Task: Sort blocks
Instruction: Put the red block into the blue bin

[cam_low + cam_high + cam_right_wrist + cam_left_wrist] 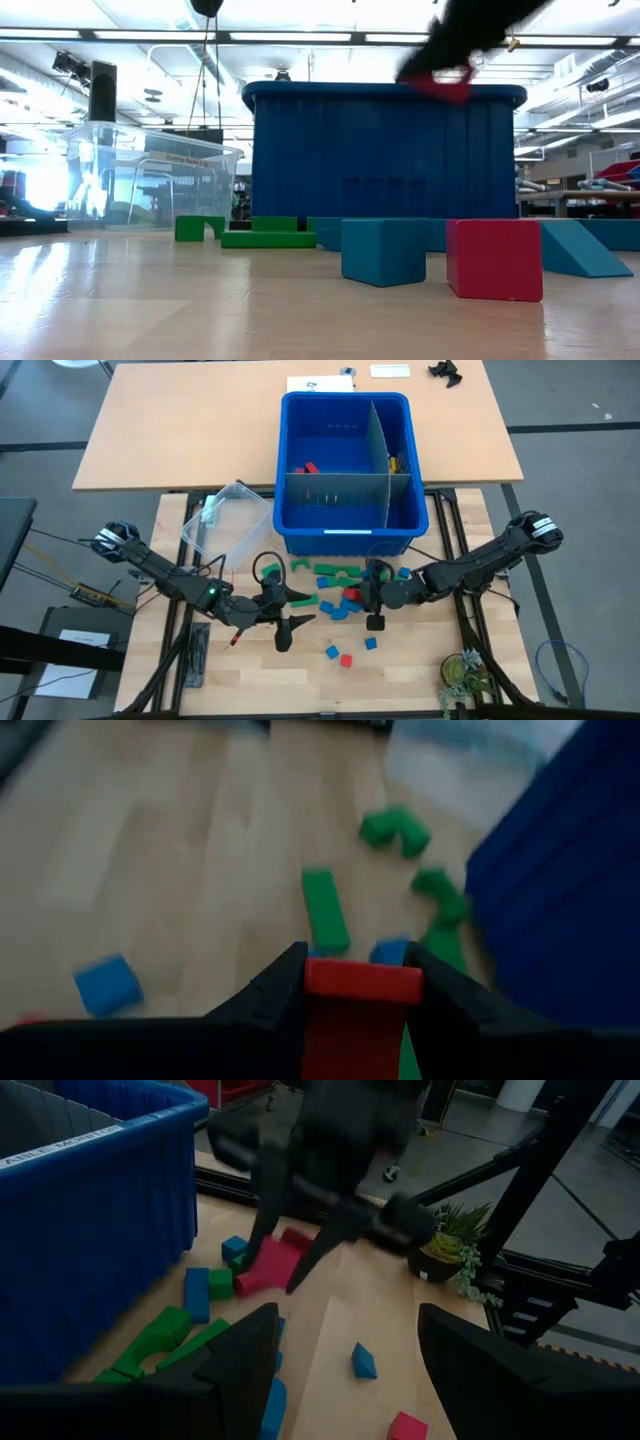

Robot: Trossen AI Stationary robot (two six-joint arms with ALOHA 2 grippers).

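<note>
One red block is being held in the right gripper's fingers, needing carrying to the blue bin; left gripper is waiting open, empty.

Pale wood-grain table with a soft sheen; glossy blue plastic bin; clear plastic tub; smooth matt blocks.

Even, bright overhead lighting; I get sharp fixed views and soft wrist views.

From above, I see the blue bin lit uniformly, with only short, soft shadows on the table beside it. At table height, ceiling strip lights above the bin glare white, and the arm crossing above its rim is a dark blurred shape. In the right wrist view, the green blocks beside the bin are smeared; my left wrist view is blurred at the moving right arm.
</note>
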